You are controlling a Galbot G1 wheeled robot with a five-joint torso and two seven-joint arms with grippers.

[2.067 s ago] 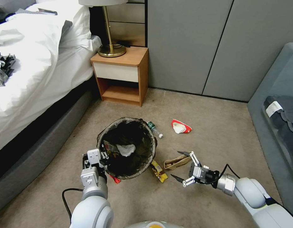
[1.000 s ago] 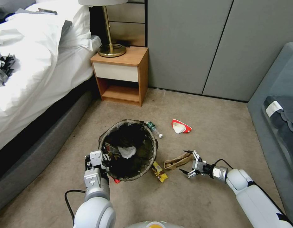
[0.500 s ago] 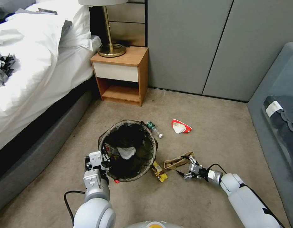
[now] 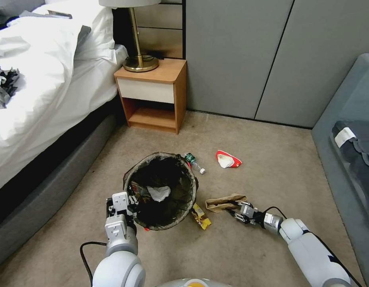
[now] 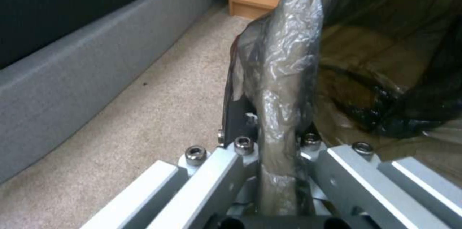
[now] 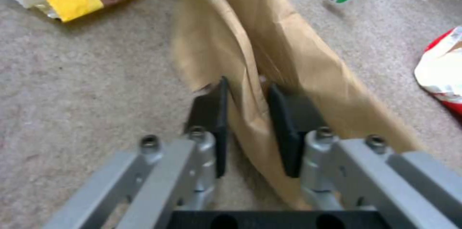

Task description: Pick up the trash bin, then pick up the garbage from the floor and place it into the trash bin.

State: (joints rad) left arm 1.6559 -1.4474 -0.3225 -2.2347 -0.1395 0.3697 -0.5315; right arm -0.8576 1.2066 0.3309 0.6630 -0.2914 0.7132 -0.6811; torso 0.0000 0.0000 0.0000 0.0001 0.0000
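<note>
right gripper, jaws nearly shut on a thin fold of crumpled brown paper wrapper, could tear it or slip off, while left gripper clamps the dark-lined white trash bin's rim.

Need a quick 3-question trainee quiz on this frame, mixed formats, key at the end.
1. True or false: the left gripper is clamped on the rim of the trash bin.
2. The right gripper has a fold of which item between its fingers? A) yellow wrapper B) brown paper wrapper C) clear bottle
3. Which piece of garbage lies nearest the grey wall panels?

Key: 1 true; 2 B; 3 the red-and-white packet.
</note>
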